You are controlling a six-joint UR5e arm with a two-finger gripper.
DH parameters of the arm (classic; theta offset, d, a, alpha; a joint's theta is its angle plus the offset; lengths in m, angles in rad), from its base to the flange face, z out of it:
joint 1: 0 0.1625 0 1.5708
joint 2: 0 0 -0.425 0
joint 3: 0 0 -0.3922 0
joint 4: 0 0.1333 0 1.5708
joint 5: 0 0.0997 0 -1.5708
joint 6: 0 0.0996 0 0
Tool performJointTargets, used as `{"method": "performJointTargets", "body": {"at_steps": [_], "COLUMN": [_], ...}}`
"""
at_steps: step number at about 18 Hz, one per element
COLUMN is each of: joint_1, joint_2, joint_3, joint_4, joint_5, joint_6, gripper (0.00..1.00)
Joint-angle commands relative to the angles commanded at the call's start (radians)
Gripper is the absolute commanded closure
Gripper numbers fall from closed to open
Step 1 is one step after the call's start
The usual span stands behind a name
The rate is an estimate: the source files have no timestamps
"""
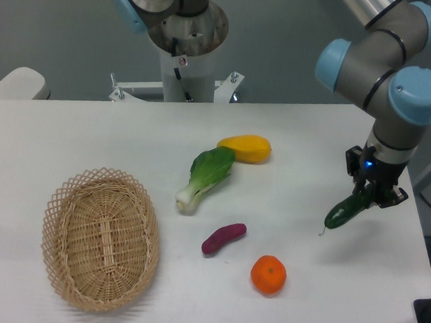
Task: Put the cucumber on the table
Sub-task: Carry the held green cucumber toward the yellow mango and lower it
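Observation:
The dark green cucumber [345, 210] hangs tilted in my gripper [370, 196] at the right side of the white table [69, 133]. Its lower end and thin stem tip point down-left, well above the tabletop. The tip does not touch the surface. The gripper is shut on the cucumber's upper end, which the fingers hide.
An oval wicker basket [101, 238] stands at the front left. A bok choy [205, 175] and a yellow mango-like fruit [245, 148] lie mid-table. A purple sweet potato [223, 238] and an orange [268, 274] lie nearer the front. The table's right edge is close to the gripper.

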Motion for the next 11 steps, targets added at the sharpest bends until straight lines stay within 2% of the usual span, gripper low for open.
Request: {"method": "performJointTargets", "body": {"at_steps": [2,6,11], "joint_1": [-0.012,-0.032,-0.035], "joint_2": [0.003,0.023,0.026], "joint_3": [-0.026,-0.129,-0.229], "joint_4": [0.000,0.008,0.047], "joint_5": [-0.012,-0.020,-0.023], "joint_6": [0.008,-0.003,-0.008], "gripper": [0.67,0.67,0.67]}}
